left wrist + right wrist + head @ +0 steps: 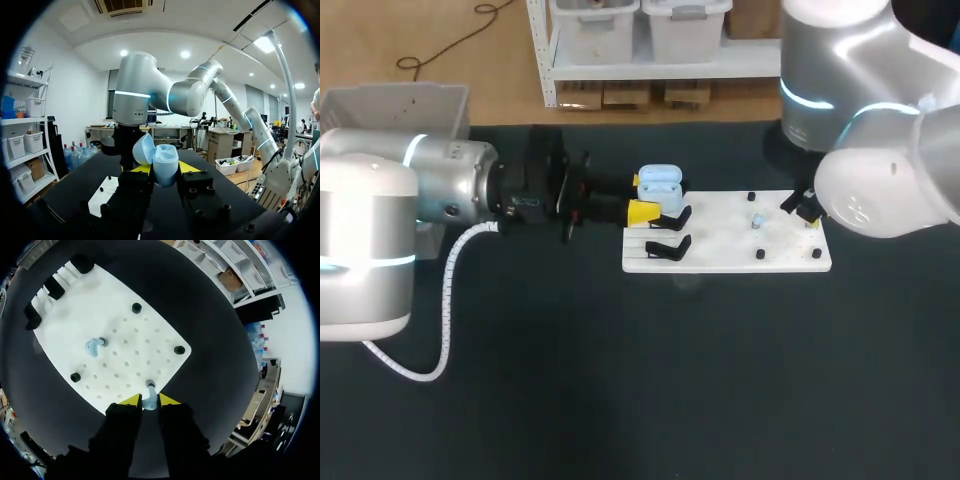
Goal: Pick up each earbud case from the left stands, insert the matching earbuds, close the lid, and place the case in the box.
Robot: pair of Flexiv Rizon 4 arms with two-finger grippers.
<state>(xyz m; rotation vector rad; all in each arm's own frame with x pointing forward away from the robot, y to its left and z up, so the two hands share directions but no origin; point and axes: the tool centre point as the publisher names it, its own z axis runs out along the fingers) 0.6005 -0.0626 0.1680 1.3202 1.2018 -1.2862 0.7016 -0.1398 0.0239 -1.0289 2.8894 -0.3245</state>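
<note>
Left end effector [641, 197] clamped on the open case [660, 180] at the white board's [720, 255] far left corner, beside the black stands [668, 247], right end effector [149, 401] clamped on an earbud [148, 395] at the board's right edge, second earbud [94, 345] mid-board, on the dark tabletop [620, 380]

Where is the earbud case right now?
Head view: the left gripper holds the open earbud case at the left end of the white board, by the black stands.
</note>
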